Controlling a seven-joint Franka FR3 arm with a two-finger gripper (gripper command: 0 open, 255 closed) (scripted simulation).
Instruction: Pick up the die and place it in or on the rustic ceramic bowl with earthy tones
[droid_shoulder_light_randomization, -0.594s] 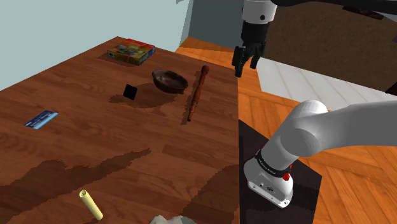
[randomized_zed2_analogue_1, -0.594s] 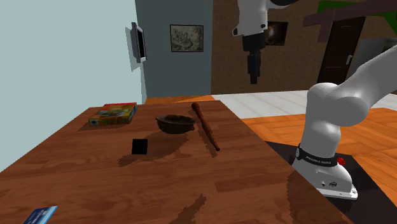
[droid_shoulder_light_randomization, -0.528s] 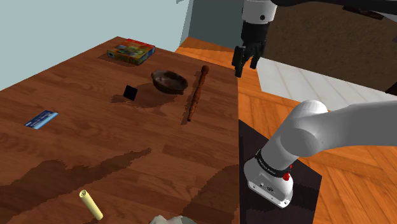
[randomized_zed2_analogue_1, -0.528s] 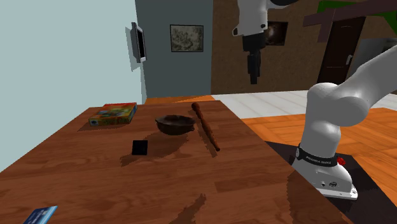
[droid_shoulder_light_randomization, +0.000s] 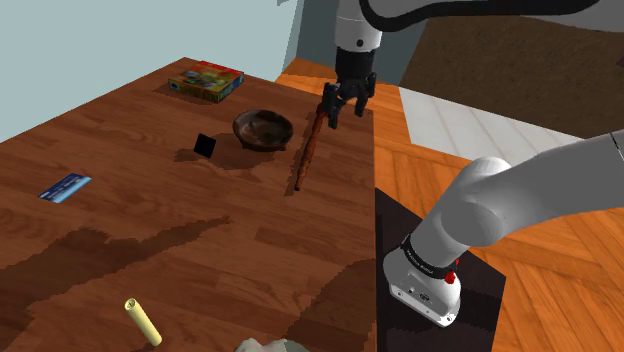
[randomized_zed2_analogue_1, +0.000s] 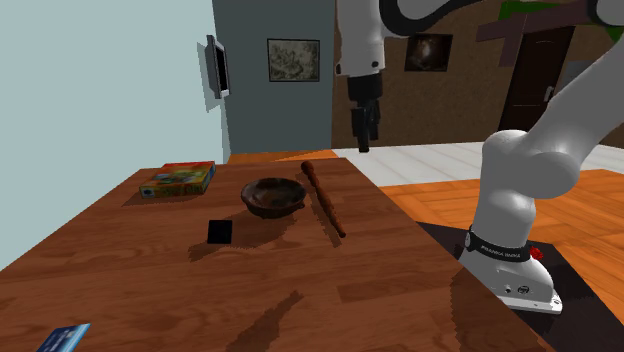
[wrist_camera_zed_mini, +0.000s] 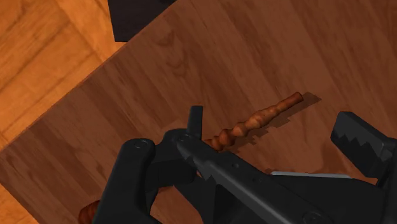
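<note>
The die (droid_shoulder_light_randomization: 205, 146) is a small black cube on the wooden table, a little to the shoulder view's left of the brown bowl (droid_shoulder_light_randomization: 263, 127). The second exterior view shows the die (randomized_zed2_analogue_1: 219, 231) in front of the bowl (randomized_zed2_analogue_1: 273, 195). My gripper (droid_shoulder_light_randomization: 338, 108) hangs open and holds nothing. It is above the far end of a turned wooden stick (droid_shoulder_light_randomization: 308, 148), on the bowl's other side from the die. From the second exterior view the gripper (randomized_zed2_analogue_1: 363, 135) hovers well above the table. In the wrist view the gripper (wrist_camera_zed_mini: 278, 127) shows its fingers apart over the stick (wrist_camera_zed_mini: 254, 121).
A colourful box (droid_shoulder_light_randomization: 207, 80) lies at the table's far corner. A blue card (droid_shoulder_light_randomization: 65, 187) and a yellow cylinder (droid_shoulder_light_randomization: 143, 321) lie nearer the camera. The table's edge (droid_shoulder_light_randomization: 372, 170) runs beside the stick, with orange floor and the dark stand (droid_shoulder_light_randomization: 400, 215) beyond it.
The arm has swung toward the shoulder view's left and come lower, from beyond the table edge to above the stick's far end. The gripper stays open; the die is unmoved, but the bowl has shifted slightly and sits more level.
</note>
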